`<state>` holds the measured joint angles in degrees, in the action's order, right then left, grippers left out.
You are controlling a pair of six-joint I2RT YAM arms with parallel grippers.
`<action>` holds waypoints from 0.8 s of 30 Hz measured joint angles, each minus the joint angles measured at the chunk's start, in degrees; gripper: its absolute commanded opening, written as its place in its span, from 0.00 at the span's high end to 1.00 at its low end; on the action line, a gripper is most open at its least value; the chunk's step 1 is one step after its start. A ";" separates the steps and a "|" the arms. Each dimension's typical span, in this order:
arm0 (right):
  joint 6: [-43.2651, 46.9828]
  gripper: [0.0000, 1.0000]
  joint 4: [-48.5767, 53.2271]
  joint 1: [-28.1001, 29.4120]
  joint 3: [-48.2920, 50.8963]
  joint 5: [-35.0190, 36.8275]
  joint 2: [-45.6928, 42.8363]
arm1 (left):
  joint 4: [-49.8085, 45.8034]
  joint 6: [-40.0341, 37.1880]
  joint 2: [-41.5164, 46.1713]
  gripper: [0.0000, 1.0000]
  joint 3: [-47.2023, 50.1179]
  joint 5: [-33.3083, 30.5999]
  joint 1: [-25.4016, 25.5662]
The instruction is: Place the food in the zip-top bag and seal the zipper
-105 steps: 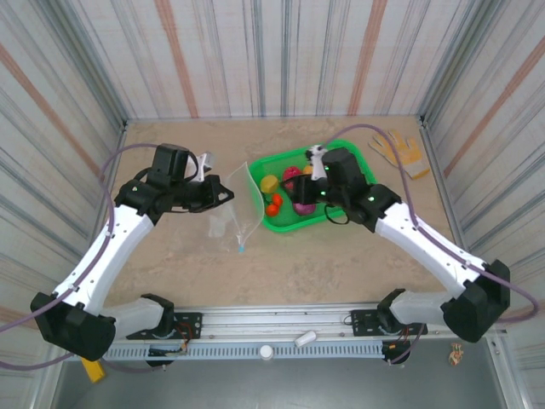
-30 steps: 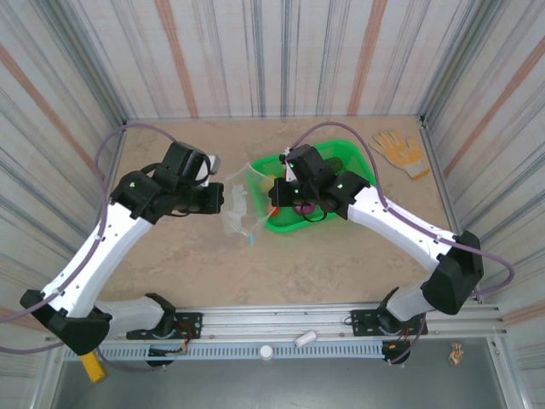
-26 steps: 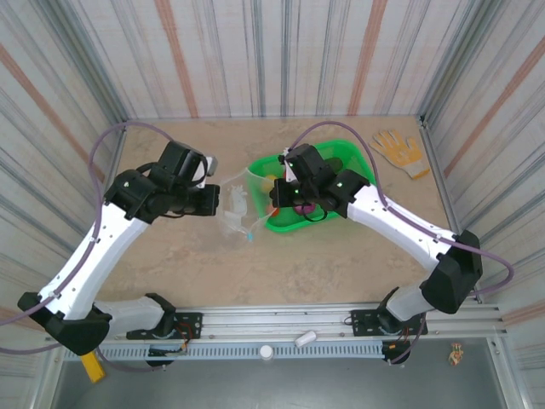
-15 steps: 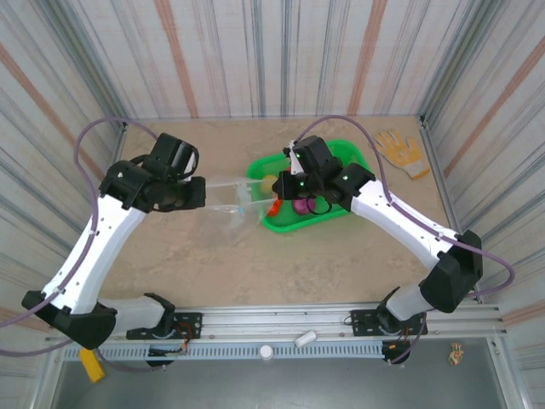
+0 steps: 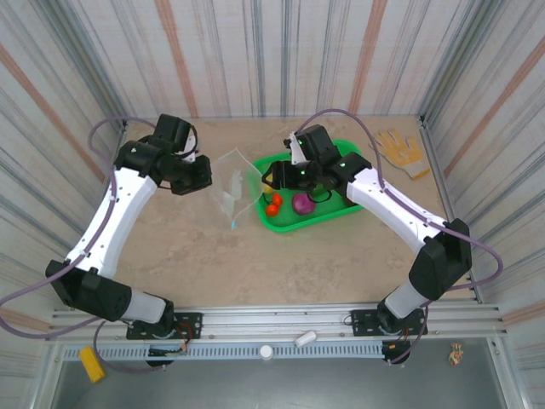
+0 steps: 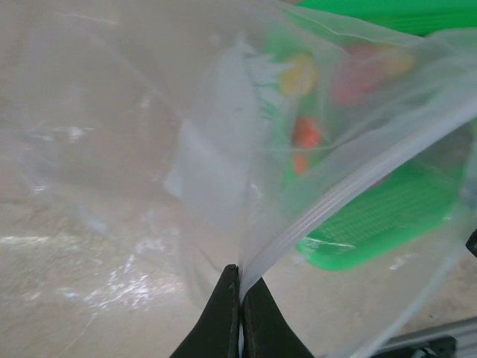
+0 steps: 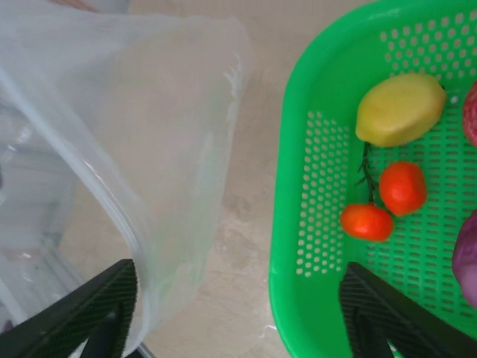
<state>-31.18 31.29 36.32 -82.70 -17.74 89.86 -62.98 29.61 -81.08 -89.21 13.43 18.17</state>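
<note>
Clear plastic zip-top bag [image 5: 234, 183] hangs beside the green tray [image 7: 291, 224] holding the food [image 7: 399, 110], zipper [image 6: 350, 188] pinched by the left gripper [image 6: 240, 274], jaws shut; the right gripper [image 7: 238, 287], wide open and empty, had best pick a tomato [image 7: 402, 186], keeping off the bag's mouth

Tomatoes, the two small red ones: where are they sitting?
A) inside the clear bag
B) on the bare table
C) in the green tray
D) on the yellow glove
C: the tomatoes lie on the green tray's holed floor, beside a yellow fruit, outside the bag.
</note>
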 measured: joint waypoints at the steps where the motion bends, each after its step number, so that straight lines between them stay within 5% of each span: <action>1: 0.33 0.17 0.04 -0.46 -0.42 -0.33 0.00 | 1.11 0.00 0.00 1.00 0.87 1.73 -0.52; 7: 2.45 0.18 2.51 -4.31 -1.22 3.61 -0.28 | 13.38 1.84 1.90 1.00 14.38 12.59 -6.19; 11: 3.91 0.19 5.64 -6.29 -1.20 10.14 0.55 | 17.09 2.60 1.01 1.00 15.21 15.78 -6.29; 24: 6.71 0.19 4.46 -8.37 -3.48 14.19 16.31 | 26.40 12.37 8.04 1.00 21.73 10.84 -3.89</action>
<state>-24.47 35.75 27.94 -86.17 -3.55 106.17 -36.58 41.98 -73.03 -67.48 24.27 14.28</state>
